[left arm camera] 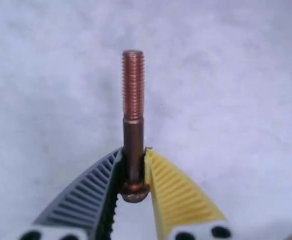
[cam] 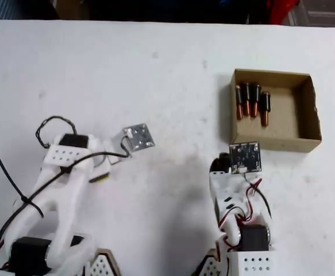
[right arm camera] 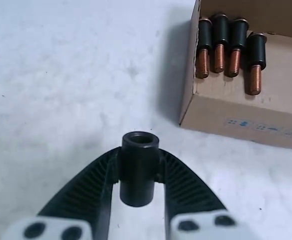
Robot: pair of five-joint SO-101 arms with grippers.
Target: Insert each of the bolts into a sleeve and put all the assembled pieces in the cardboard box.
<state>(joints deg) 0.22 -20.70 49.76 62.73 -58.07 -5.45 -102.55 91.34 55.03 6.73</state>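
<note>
Ribbed fingers of the left gripper [left arm camera: 133, 154] pinch a copper-coloured bolt [left arm camera: 133, 100] just above its head, with the threaded end free at frame centre. At lower centre, the right gripper [right arm camera: 138, 157] clamps a black sleeve [right arm camera: 137, 172] by its sides, bore open. Four assembled pieces [cam: 251, 102] lie in the cardboard box [cam: 306, 118], upper right. Both parts look light and rigid; the bolt's smooth shank may pivot, so a hold near the head seems sound.

White table [cam: 127, 69], dark room behind
</note>
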